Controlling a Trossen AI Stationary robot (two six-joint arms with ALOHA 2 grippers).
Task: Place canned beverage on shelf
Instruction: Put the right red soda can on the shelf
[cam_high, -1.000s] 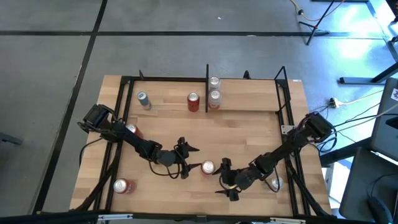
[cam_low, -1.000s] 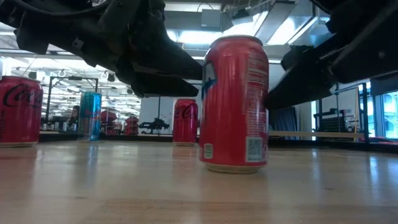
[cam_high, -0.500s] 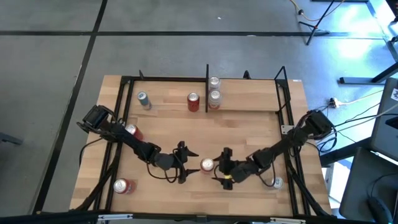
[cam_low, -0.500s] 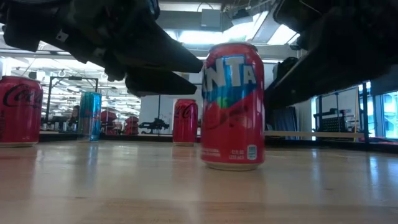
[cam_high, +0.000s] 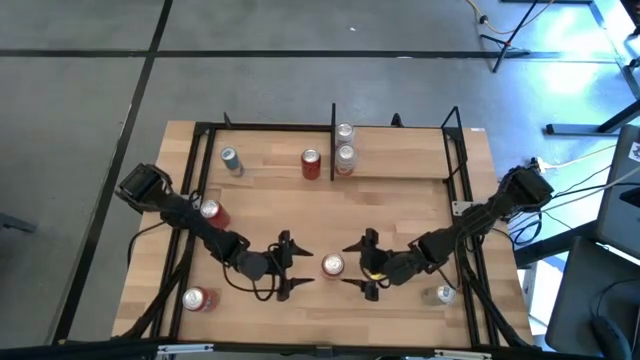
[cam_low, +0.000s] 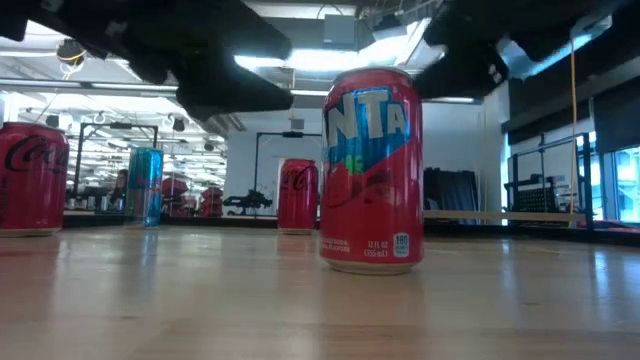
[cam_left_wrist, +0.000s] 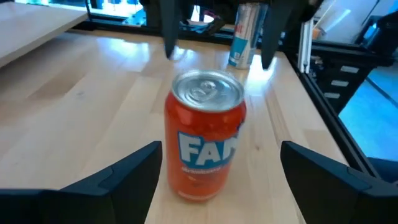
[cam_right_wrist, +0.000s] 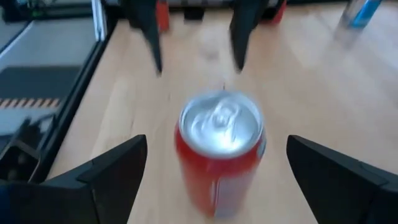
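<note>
Moved: both my end effectors backed off the can (cam_high: 332, 265), now apart from it.
Left end effector (cam_high: 289, 268): wide.
Right end effector (cam_high: 362, 268): wide.
Can: upright on desk (cam_high: 400, 205).

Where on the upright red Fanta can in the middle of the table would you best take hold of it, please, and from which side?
Grip the upright red Fanta can across the middle of its round side wall, coming in level. It stands free on the wooden table, with the open left claw and open right claw on either side of it. The right claw faces it squarely and looks slightly closer, so probably from there.
</note>
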